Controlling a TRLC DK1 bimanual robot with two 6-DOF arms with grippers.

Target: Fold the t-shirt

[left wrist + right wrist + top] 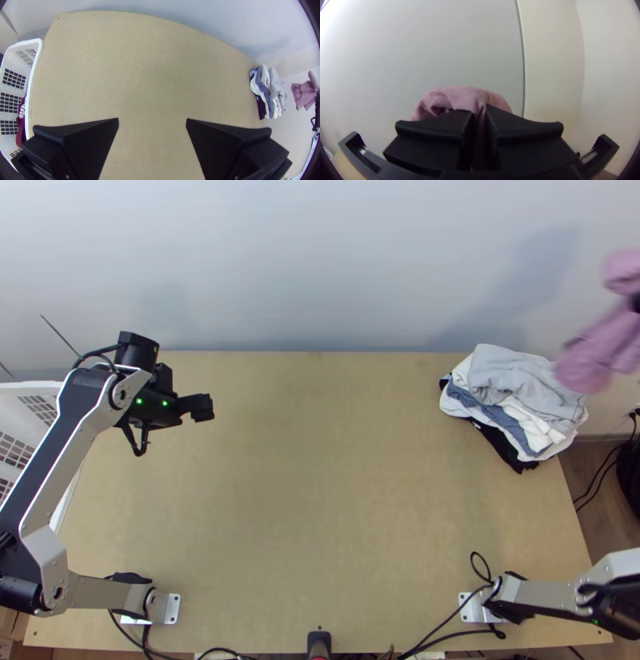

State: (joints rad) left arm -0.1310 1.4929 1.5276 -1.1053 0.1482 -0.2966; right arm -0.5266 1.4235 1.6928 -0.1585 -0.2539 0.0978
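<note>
Item: shirt (596,354), pink, one, bunched. Location: pinched in my right end effector (479,112), closed narrow on a gathered fold, held up off the worktop (320,500) by its far right corner. Long axis: the larger drape slants from the grip toward the pile (520,396); whether it hangs over the pile or just beside it, I cannot tell. Item: left end effector (152,120), one, set wide, nothing gripped, over the worktop's left side, well apart from the shirt. Nearer arm: right. Coming move, my judgement: carry the shirt leftward onto the right end of the pile, lowering it without the drape snagging.
</note>
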